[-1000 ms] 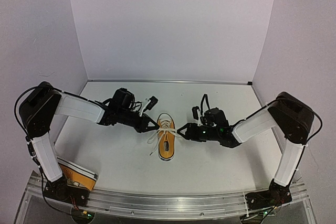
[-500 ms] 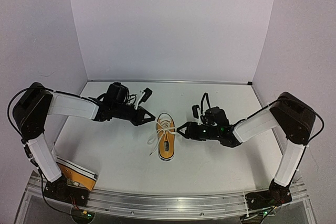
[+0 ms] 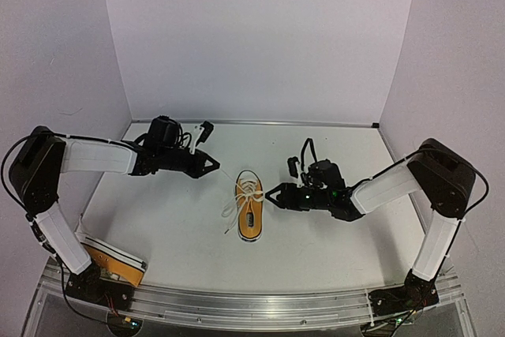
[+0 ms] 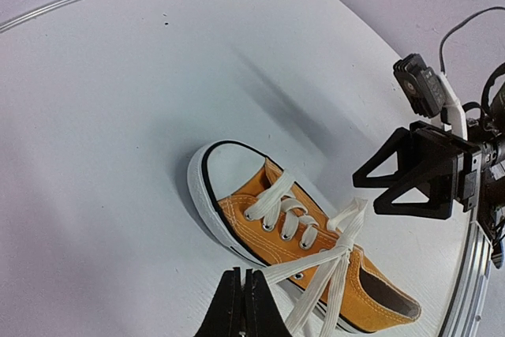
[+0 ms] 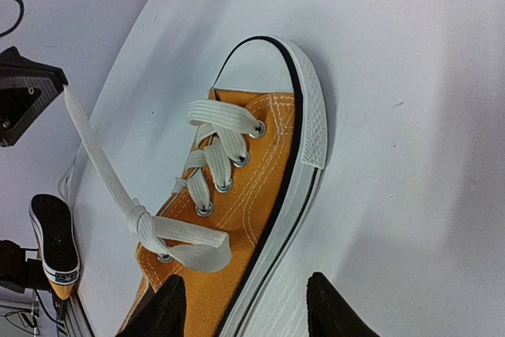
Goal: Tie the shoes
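Top external view: one orange shoe point(image 3: 249, 212) lies at frame centre on the white table point(image 3: 331, 155), toe toward the back wall. The second shoe point(image 3: 114, 264) sits at lower left beside the left arm base. Left wrist view: the left gripper point(image 4: 241, 305) is fully closed, pinching a white lace point(image 4: 312, 264) stretched straight to the knot. Right wrist view: the right gripper point(image 5: 248, 309) stands partly open just beside the centre shoe, holding nothing, with the sole edge visible between its fingers.

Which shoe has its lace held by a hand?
The middle shoe: the left hand pinches its lace. The other shoe lies by the left arm's base.
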### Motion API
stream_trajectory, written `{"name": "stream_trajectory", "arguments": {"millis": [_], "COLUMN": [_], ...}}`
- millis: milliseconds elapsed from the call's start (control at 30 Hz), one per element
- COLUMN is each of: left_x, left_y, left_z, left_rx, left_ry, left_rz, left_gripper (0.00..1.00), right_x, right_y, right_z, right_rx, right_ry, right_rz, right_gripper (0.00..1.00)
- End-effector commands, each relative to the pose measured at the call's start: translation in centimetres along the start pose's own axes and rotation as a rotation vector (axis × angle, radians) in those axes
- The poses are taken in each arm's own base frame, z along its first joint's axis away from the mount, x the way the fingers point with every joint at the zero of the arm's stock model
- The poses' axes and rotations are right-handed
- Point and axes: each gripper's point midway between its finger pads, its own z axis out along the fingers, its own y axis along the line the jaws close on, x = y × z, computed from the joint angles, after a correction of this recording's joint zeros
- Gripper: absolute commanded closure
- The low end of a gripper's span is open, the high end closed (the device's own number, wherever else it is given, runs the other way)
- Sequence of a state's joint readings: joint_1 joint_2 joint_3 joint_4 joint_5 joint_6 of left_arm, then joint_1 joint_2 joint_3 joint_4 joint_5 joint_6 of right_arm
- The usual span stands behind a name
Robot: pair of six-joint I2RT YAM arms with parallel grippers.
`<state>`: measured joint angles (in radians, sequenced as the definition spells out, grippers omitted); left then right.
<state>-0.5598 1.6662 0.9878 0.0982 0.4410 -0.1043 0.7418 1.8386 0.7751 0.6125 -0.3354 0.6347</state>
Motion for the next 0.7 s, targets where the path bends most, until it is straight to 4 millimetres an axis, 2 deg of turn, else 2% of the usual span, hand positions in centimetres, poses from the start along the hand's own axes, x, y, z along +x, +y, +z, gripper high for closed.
{"name": "stream_trajectory", "arguments": {"millis": [0,233,667], "left_x": [-2.3,-2.2,-2.2], "left_y": [0.8,2.5,3.1], "left_z": [-1.6,-2.1,-1.7], "left_rx": [-0.053,-0.099,-0.098], "left_ry": [-0.067,-0.074,-0.065], "left_rz": [0.001,-0.042,-0.049], "left_gripper": [1.0,1.0,1.0], "right_x": [-1.3,-1.4,0.1], "right_y": [1.8,2.3,3.0], "right_z": [0.6,1.5,3.4], "right_rx": [-0.056,-0.086,-0.144], "right_ry": [-0.02,-0.007,0.061], "right_rz": [-0.022,-0.029,-0.047], "right_gripper": [0.55,0.58,0.57]}}
